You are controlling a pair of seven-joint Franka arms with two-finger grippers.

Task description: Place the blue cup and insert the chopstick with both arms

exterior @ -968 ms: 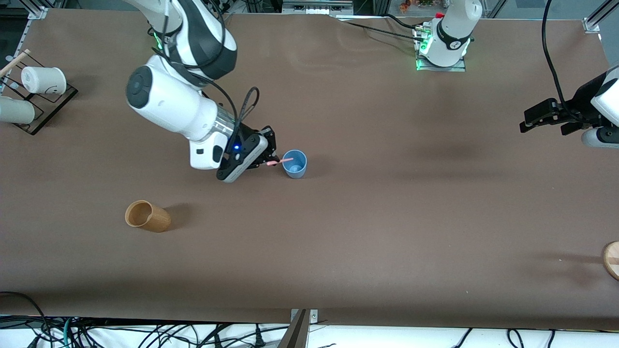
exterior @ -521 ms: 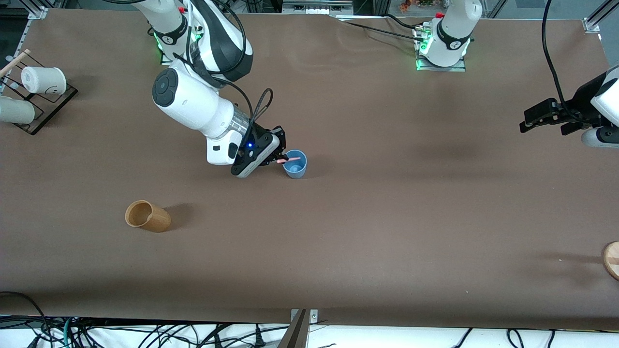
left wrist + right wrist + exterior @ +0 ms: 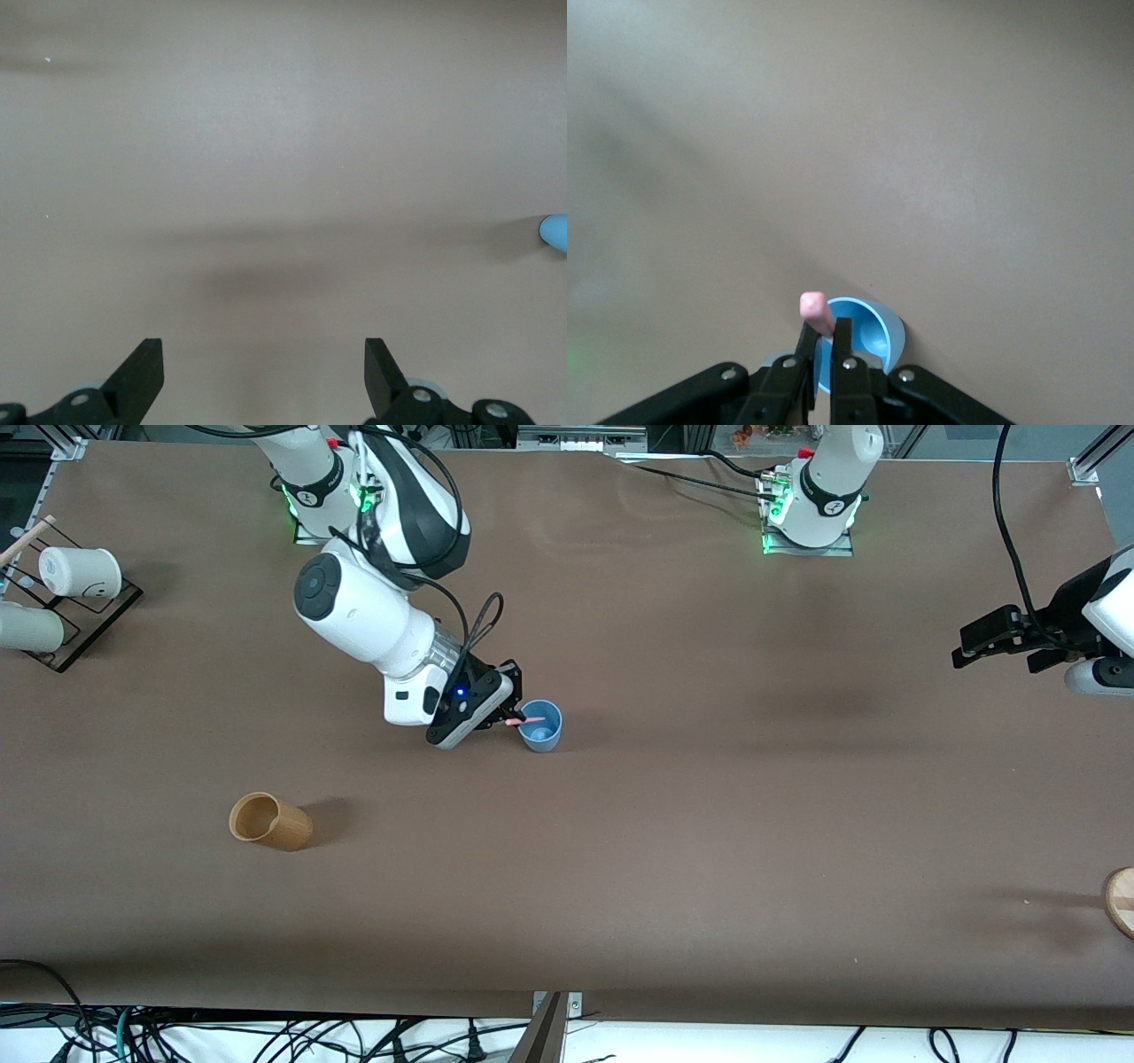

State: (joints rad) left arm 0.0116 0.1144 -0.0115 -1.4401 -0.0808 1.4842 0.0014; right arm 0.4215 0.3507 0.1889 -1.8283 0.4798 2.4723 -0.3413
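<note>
My right end effector [image 3: 512,720] is pinching the chopstick [image 3: 524,720], fingers [image 3: 842,372] pressed together on the pink stick, and it hangs just over the rim of the blue cup [image 3: 541,726]. The cup stands upright on the table [image 3: 709,806], about midway between its two ends and somewhat toward the right arm's end. The stick's free tip lies over the cup's mouth, tilted; in the right wrist view the pink end [image 3: 814,312] shows above the fingers with the cup's opening [image 3: 860,341] just beside it.

My left end effector [image 3: 997,640] waits in the air over the left arm's end of the table, its fingers [image 3: 142,372] spread apart with nothing between them.

A tan wooden cup [image 3: 270,821] stands upright, nearer the front camera than the blue cup and toward the right arm's end
</note>
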